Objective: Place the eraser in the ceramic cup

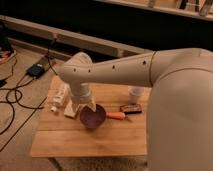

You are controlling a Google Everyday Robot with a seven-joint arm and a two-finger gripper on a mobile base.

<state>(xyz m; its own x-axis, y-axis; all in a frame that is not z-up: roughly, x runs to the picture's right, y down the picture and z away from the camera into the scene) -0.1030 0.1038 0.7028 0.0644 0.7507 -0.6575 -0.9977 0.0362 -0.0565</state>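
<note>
The eraser (71,109) lies on the wooden table (75,142), just beside the purple bowl (92,118) on the bowl's left as the camera sees it, at the foot of the arm's wrist. The gripper (83,105) hangs high over the table above the bowl's left rim, between bowl and eraser. Its fingers stand apart, released. Whether they touch the eraser cannot be told.

The ceramic cup (135,93) stands upright behind the bowl and to its right, near the table's far edge, well apart from the eraser. Between bowl and cup lie two things. An orange stick (116,115) is just beside the bowl's right rim, and a dark flat bar (131,108) lies a little behind that. A longer white tube (61,94) lies farther left of the bowl than the eraser, toward the table's left edge.

The pale arm (125,70) reaches in from the right and passes above the bowl's far side. It bends down at a rounded joint, and its thick shoulder hides the table's right end.

The tabletop is light planked wood, with a bare stretch in front of the bowl. Left of the table the floor is beige, crossed by black cables (15,97) that run to a dark box (36,70). Behind the table a long pale ledge (90,42) runs below a dark wall.
</note>
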